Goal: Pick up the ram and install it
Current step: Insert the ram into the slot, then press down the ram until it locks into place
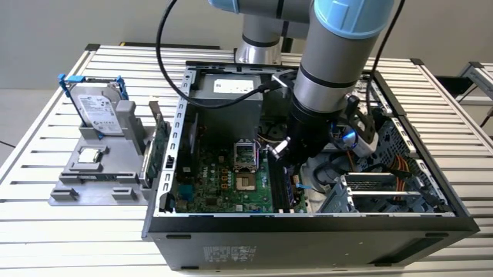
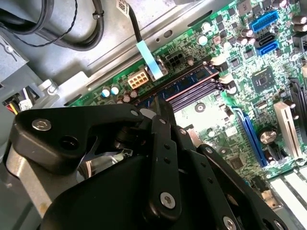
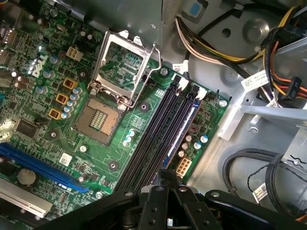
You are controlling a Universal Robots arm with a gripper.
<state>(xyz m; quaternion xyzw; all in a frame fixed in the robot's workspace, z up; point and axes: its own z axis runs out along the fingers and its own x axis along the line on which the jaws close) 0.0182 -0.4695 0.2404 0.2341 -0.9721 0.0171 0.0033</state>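
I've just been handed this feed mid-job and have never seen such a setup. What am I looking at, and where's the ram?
The grey-and-blue machine is a robot arm reaching into an open computer case on a slatted metal table. The exterior view looks on from outside. Both wrist views ride on the arm and look past its black end effector at the green motherboard. In the second wrist view, the ram lies along a memory slot right at the end effector; whether it is gripped I cannot tell. At the exterior view's left, a grey holder carries a drive and a small silver chip.
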